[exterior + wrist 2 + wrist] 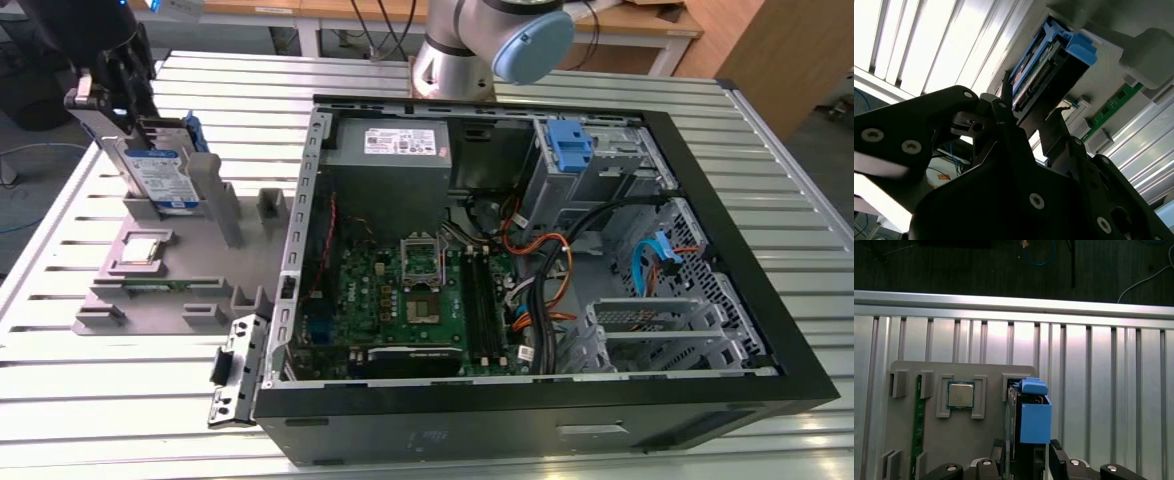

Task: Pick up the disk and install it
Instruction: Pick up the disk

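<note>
While the disk [163, 172] stands on edge in its slot on the grey fixture [200, 265], at the exterior view's left, nothing of the install is done. By my reading this is the pick-up stage, early on. Blue carrier rails frame the disk, its label faces out, and it is well apart from the case [534, 400].

Right over its top end hangs the gripper [114, 95]. In both wrist views the gripper [1027, 452] [1029, 120] has the disk running into it, flanked on either side. Clamped tight or merely straddling? I cannot tell. To my eye the disk is not lifted clear, since its lower edge looks seated in the slot.

Beside it on the fixture, a chip [960, 395] lies in its pocket and a memory stick [918, 425] sits in its groove. The fixture rests on the slatted table [267, 75].

Over at the exterior view's right the case lies open with its board [414, 290] exposed. The power supply [400, 145] is at the far side, and a bay [617, 150] with a blue latch [569, 148] sits in the far right corner. No disk is inside that I can see.

So, as I judge it, nearly everything is left: getting the disk out of the slot, carrying it across, and seating it in the case.
</note>
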Tool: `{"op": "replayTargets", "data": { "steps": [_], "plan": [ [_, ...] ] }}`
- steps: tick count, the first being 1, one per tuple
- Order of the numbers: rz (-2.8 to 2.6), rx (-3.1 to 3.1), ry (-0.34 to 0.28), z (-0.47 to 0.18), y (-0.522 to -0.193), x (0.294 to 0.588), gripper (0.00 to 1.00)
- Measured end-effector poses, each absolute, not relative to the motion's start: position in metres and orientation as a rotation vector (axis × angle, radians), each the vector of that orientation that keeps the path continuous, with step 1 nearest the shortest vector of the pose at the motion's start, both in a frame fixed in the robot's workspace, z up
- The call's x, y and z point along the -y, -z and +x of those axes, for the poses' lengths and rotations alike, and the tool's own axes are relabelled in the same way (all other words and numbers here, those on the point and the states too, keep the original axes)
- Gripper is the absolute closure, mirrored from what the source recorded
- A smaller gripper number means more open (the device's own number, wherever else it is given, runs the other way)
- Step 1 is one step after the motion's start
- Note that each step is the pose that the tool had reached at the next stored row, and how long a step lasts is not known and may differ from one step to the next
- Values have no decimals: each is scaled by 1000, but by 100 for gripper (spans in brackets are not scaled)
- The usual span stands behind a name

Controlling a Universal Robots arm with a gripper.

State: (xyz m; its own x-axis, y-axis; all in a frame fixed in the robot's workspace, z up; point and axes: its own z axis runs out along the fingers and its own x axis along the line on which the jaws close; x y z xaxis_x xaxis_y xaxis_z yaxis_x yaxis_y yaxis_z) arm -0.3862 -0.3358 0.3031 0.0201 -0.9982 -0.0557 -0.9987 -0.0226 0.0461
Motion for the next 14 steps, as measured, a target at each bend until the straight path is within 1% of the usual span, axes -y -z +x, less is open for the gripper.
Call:
{"op": "replayTargets", "data": {
  "steps": [3, 4, 14],
  "plan": [
    [-2239, -2192, -113, -386, -303, 336, 53],
    [-2239, -2192, -113, -386, -303, 336, 60],
    [-2239, -2192, -113, -386, -303, 336, 60]
  ]
}}
